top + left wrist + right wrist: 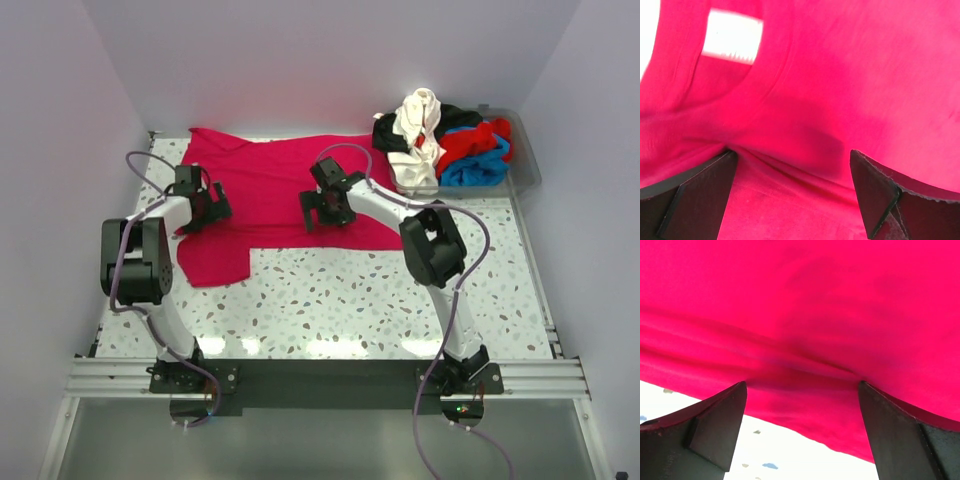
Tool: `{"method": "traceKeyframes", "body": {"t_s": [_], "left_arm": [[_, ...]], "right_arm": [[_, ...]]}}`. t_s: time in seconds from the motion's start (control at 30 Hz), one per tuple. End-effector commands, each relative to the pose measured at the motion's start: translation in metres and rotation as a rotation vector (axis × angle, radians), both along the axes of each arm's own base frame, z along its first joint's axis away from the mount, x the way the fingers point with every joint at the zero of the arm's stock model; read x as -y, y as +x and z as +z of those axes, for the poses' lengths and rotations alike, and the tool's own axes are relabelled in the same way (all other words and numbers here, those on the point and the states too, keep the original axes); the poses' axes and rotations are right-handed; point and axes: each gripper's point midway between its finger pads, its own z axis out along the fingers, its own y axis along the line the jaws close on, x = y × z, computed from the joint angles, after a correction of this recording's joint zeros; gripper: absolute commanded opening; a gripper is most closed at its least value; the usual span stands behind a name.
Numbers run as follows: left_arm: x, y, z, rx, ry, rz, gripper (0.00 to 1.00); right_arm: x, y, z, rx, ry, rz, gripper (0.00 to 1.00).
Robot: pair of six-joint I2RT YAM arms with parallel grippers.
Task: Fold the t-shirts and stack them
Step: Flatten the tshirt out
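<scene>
The left arm (135, 262) reaches from the near edge up towards the far-left corner of the table (380, 300), elbow raised and wrist bent down, so that the left gripper (207, 205) sits on the left part of the red t-shirt (270, 185). That shirt lies spread flat across the far half of the speckled, terrazzo-like top, one part hanging nearer on the left. Only the left wrist view shows the ribbed collar (775, 85) and a white neck label (732, 37); there the dark, blunt fingers (695, 200) stand wide apart with their tips in the soft knit, which wrinkles between them but is not pinched. The right arm (430, 245) leans from the near-right inwards, and the right gripper (325, 212) rests near the shirt's near edge at the table's middle. Its wrist view shows wedge-shaped fingers (715, 422) equally spread, a shallow crease between them, and the cloth's edge over the white top. At the far-right corner a clear bin (525, 165) holds a rumpled heap of clothes (440, 140) in white, black, red and blue.
</scene>
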Motion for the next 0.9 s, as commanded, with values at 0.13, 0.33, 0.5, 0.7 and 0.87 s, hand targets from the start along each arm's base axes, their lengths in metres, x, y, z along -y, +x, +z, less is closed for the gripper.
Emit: {"method": "traceKeyframes", "body": {"t_s": [0.13,0.33,0.5,0.7,0.87], "left_arm": [[0.016,0.043,0.022,0.092,-0.06,-0.11,1.0],[0.013,0.02,0.092,0.212,-0.023,-0.104,1.0],[-0.009,-0.047,0.082,0.12,0.034,0.05,1.0],[-0.013,-0.099,0.051,0.021,0.008,0.135,0.85],[-0.006,-0.11,0.037,-0.018,-0.031,0.143,0.79]], "right_arm": [[0.01,0.036,0.016,0.021,0.066,-0.035,0.96],[0.005,0.043,0.047,0.064,0.159,0.006,0.96],[0.014,0.034,0.061,0.072,0.183,-0.001,0.96],[0.023,0.017,0.068,0.045,0.209,-0.012,0.96],[0.02,0.008,0.068,0.013,0.239,-0.013,0.96]]}}
